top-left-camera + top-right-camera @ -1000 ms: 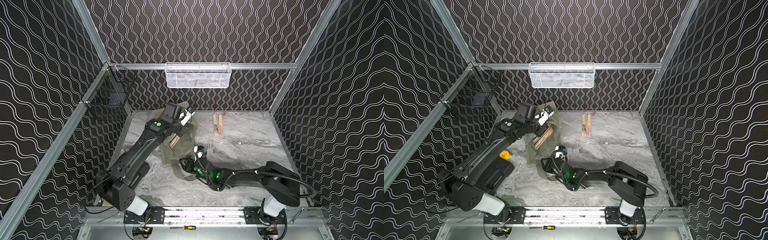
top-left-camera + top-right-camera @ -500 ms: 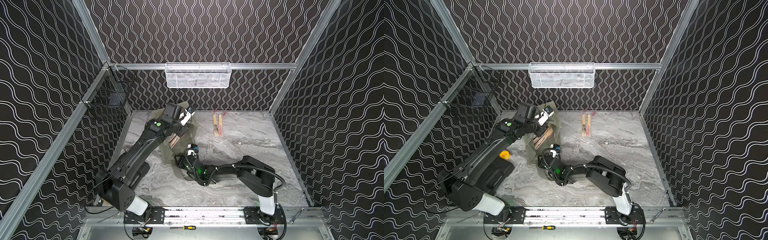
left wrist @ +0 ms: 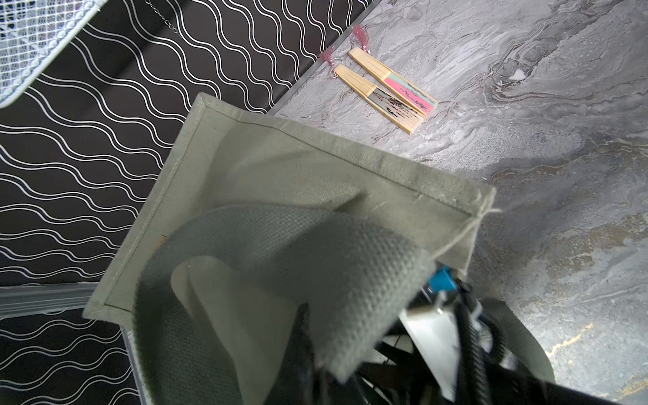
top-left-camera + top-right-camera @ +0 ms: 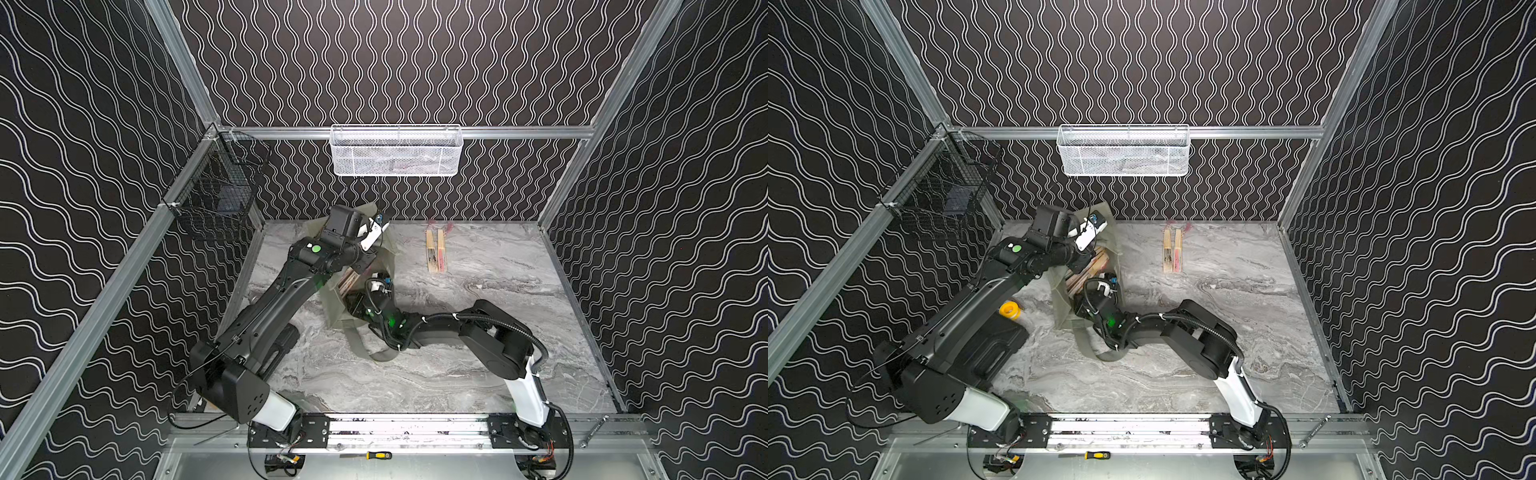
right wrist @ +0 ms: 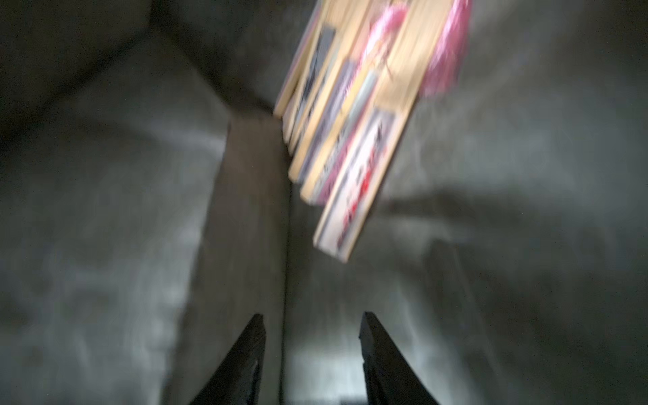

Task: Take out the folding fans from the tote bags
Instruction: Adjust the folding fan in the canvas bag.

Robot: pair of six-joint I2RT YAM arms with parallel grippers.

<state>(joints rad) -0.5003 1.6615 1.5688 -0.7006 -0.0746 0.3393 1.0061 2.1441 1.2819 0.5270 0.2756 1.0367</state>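
Neatly, two folding fans [image 4: 435,251] lie parallel — tassels [image 3: 359,35] toward wall [image 4: 478,195].

Grey-green tote bag [image 3: 298,164], pale-wood folding fans [image 3: 396,84]
One fan carries a pink panel, its neighbour a dark-speckled grey one; both tassels are pink; the table [image 3: 526,105] is marbled grey.

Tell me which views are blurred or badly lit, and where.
Right wrist view: dim inside the tote bag, heavily blurred, folding fans smeared. Left wrist view: strap handle goes soft nearest the lens, the two fans on the table sharp. Both top views: sharp, evenly lit.
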